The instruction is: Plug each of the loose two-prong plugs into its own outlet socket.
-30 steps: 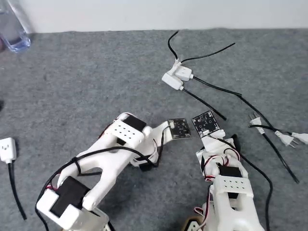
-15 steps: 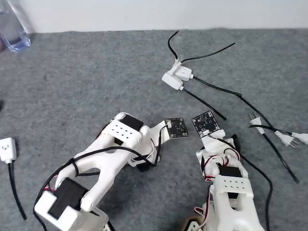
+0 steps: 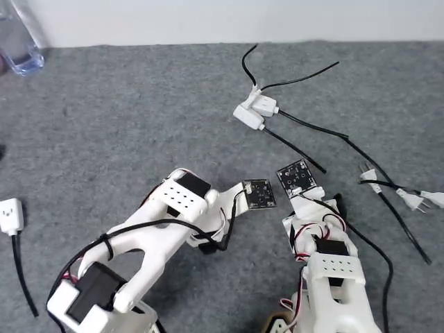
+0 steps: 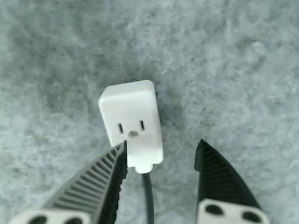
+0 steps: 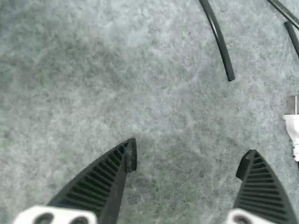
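L jaws stood wide, straddling outlet socket [image 4: 132,122] near its cord [image 4: 148,196] end. Risk: off-centre closure could twist socket or pinch cord. R jaws stood wide over bare bench [image 5: 140,93]. Loose plugs [image 3: 413,201] lay at high-view right edge, close together.

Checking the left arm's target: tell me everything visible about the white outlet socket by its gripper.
The outlet socket is a white, rounded block, seemingly plastic, lying on the grey carpet with two slots and a round hole facing up, nothing plugged in. A black cord leaves its end between the open fingers of the left gripper; one fingertip overlaps its edge, contact unclear.
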Robot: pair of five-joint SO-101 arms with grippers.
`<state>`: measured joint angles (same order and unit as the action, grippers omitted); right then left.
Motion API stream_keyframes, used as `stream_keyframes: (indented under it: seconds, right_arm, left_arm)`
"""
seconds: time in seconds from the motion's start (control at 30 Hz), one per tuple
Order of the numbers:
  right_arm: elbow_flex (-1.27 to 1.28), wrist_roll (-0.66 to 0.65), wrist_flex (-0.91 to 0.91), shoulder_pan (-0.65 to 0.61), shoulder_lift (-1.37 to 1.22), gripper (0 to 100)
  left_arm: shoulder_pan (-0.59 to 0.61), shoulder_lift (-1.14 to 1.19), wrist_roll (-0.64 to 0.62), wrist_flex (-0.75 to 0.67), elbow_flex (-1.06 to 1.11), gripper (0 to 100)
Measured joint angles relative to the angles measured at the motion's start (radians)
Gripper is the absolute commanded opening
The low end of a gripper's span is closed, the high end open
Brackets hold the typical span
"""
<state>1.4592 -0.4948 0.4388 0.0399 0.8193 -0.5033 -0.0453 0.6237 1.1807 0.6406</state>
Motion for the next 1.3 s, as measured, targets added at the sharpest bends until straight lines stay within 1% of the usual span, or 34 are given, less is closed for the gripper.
stream_keyframes:
  seconds: [0.3, 0.37, 0.97, 1.1, 1.3]
  right_arm:
    - [0.000, 0.000, 0.000, -0.003, 0.000, 33.9]
    - [0.000, 0.000, 0.000, -0.003, 0.000, 33.9]
    - [0.000, 0.000, 0.000, -0.005, 0.000, 33.9]
    - [0.000, 0.000, 0.000, -0.003, 0.000, 33.9]
    - [0.000, 0.000, 0.000, -0.005, 0.000, 33.9]
  left_arm:
    - [0.003, 0.071, -0.002, -0.077, -0.011, 22]
    - [0.002, 0.098, -0.002, -0.071, 0.011, 22]
    - [0.003, 0.100, 0.002, -0.069, 0.006, 22]
    - [0.063, 0.100, 0.006, -0.063, -0.054, 22]
    - [0.123, 0.100, 0.041, 0.023, -0.149, 22]
